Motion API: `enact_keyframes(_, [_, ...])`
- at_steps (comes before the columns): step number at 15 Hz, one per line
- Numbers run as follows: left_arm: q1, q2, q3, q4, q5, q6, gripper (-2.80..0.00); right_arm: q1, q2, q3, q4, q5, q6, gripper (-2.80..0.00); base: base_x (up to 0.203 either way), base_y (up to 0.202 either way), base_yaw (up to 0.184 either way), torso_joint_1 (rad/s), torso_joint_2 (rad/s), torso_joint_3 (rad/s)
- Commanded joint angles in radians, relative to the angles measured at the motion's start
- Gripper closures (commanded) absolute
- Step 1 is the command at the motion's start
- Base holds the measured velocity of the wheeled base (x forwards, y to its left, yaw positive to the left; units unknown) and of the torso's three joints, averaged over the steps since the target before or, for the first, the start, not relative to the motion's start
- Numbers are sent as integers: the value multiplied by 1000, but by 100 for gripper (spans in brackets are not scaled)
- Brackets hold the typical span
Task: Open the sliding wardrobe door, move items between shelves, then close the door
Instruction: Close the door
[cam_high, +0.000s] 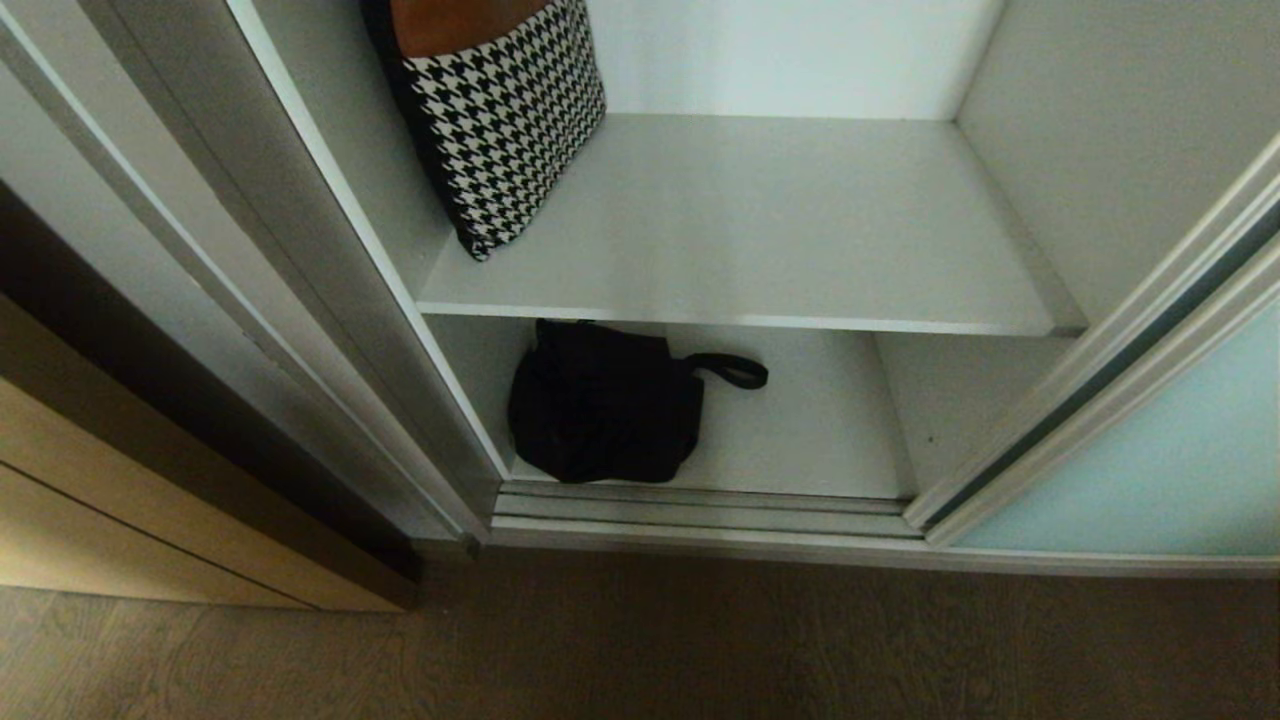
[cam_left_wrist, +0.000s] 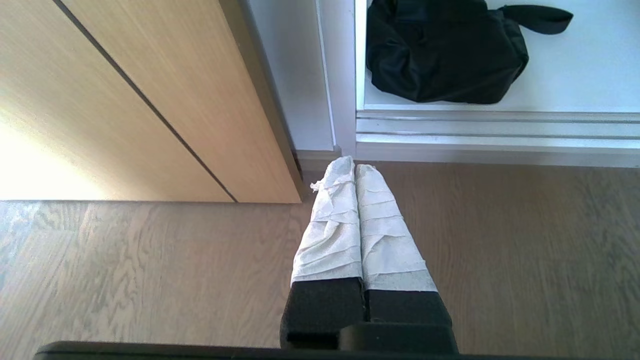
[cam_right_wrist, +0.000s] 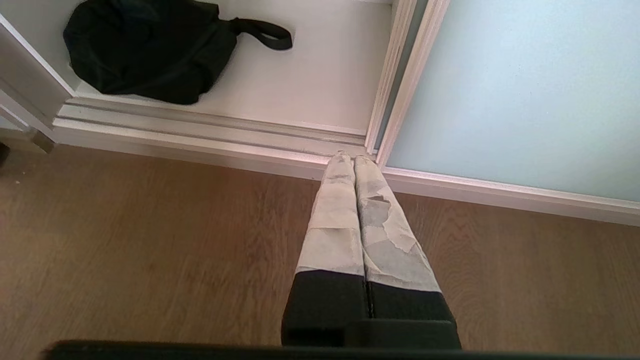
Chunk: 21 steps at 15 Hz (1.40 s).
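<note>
The wardrobe stands open: its frosted pale blue-green sliding door (cam_high: 1150, 470) is slid to the right. A floppy black bag (cam_high: 600, 405) with a strap loop lies on the bottom shelf (cam_high: 810, 430). The bag (cam_left_wrist: 445, 55) also shows in the left wrist view, and the bag (cam_right_wrist: 145, 50) and the door (cam_right_wrist: 525, 90) show in the right wrist view. The upper shelf (cam_high: 780, 230) is mostly bare. My left gripper (cam_left_wrist: 355, 167) and right gripper (cam_right_wrist: 354, 159) both hang shut over the wood floor, short of the door track, holding nothing. Neither arm appears in the head view.
A houndstooth bag (cam_high: 505, 110) with a brown top leans at the left of the upper shelf. A light wood panel (cam_high: 120, 500) stands left of the wardrobe. The silver door track (cam_high: 700, 505) runs along the wardrobe's foot, with wood floor (cam_high: 640, 640) before it.
</note>
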Motion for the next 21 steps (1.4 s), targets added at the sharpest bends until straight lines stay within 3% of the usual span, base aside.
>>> enact_keyframes(1, [0,1,0,-2,-1,-1,0,0,0,0,0,0,-1,0,0,0,0,0,0,0])
enact_keyframes(13, [0,1,0,-2,-1,-1,0,0,-2,-16,29,7,-32,0,0,0,0,0,0,0])
enact_keyframes(16, [0,1,0,-2,-1,-1,0,0,22,-239,128,9,-19,0,0,0,0,0,0,0])
enact_keyframes(21, [0,1,0,-2,-1,-1,0,0,115,-745,469,5,0,0,0,0,0,0,0,0])
